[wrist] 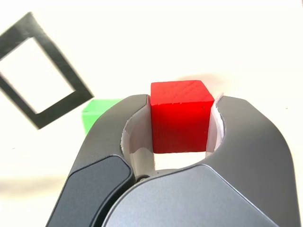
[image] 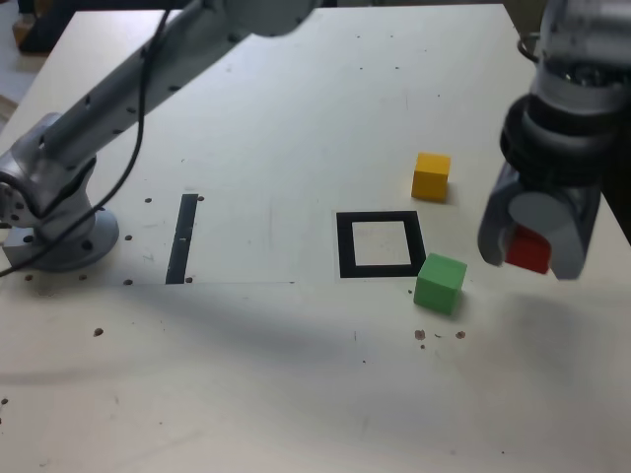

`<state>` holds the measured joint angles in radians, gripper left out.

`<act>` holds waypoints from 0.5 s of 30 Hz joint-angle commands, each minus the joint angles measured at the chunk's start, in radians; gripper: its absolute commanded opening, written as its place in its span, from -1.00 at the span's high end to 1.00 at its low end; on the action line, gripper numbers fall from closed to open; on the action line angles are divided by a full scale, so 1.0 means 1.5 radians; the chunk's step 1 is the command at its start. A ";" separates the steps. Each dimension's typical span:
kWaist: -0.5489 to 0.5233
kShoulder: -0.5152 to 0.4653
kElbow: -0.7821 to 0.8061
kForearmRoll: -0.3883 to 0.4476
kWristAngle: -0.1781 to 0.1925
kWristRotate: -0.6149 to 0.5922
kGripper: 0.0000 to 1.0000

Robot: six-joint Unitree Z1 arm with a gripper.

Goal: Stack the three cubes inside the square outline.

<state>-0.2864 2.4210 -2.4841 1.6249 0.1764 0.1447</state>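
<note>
Z1 arm carrying the red cube above the table (image: 296,394), near its edge at the exterior view's right.

The gripper (image: 532,251) is clenched on the red cube (wrist: 180,116), held clear of the surface. The square outline (image: 381,244) lies empty mid-table; the green cube (image: 440,284) sits just off its near corner, the yellow cube (image: 431,175) slightly farther toward the far edge. Likely risks: the descending jaws could clip the green cube beside the outline, or an off-centre release could leave the base cube straddling the tape.
</note>
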 commanded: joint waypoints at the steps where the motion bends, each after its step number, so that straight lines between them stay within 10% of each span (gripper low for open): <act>1: -0.001 -0.044 0.034 0.009 0.006 -0.012 0.41; 15: 0.017 -0.199 0.248 -0.002 0.002 -0.118 0.41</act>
<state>-0.2669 2.1385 -2.1253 1.6191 0.1820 -0.0243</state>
